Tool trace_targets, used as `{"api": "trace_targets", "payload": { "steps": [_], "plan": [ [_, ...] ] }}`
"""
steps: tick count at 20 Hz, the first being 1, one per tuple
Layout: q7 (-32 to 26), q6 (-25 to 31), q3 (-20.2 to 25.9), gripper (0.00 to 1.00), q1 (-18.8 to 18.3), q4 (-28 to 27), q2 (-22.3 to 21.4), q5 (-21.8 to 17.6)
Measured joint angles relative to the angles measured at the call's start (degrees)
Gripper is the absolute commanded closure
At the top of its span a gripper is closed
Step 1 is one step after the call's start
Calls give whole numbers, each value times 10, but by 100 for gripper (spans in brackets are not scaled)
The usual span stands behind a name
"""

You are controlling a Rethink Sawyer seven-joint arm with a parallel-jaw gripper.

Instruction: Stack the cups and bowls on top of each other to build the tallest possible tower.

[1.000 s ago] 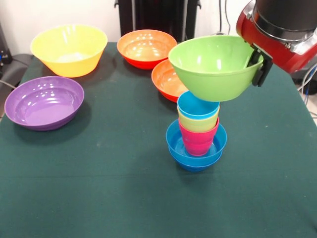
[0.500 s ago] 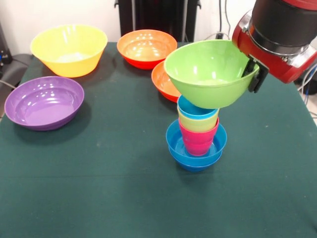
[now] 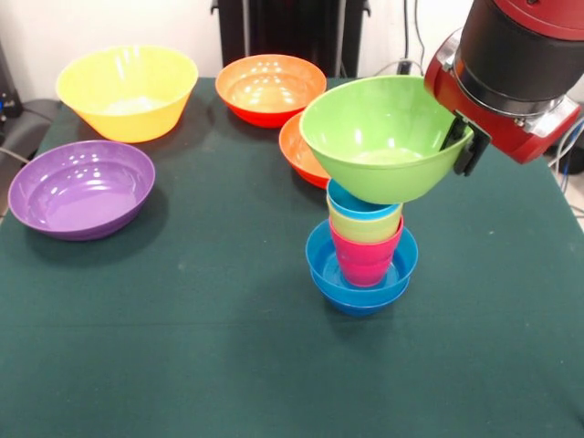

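Front view, the only view: a dark green table (image 3: pixel 182 365) holds a small tower (image 3: pixel 363 246) near the middle. At its base sit nested blue bowls (image 3: pixel 319 265), one inside the other. Standing in them is a pink cup (image 3: pixel 363 260), with a yellow cup (image 3: pixel 363 226) nested in it and a light blue cup (image 3: pixel 351 201) on top. A red and black robot arm comes in from the upper right, and its gripper (image 3: pixel 461 146) is clamped on the right rim of a lime green bowl (image 3: pixel 379 137), one dark finger inside the rim and one outside. The green bowl is tilted slightly and its underside appears to touch or sit just above the light blue cup's rim; which of the two is hard to tell. Away from the tower, a large yellow bowl (image 3: pixel 128 91) and a purple bowl (image 3: pixel 80 187) sit at the left, and two orange bowls (image 3: pixel 269 87) lie behind the stack, one partly hidden by the green bowl. Judging by this, the tower is partly built: the green bowl is not yet released, and four bowls remain unstacked.
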Motion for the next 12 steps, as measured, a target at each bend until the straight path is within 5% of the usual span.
{"api": "trace_targets", "payload": {
  "steps": [12],
  "plan": [
    [0,56,0,100,0,-72,32,-4]
  ]
}}
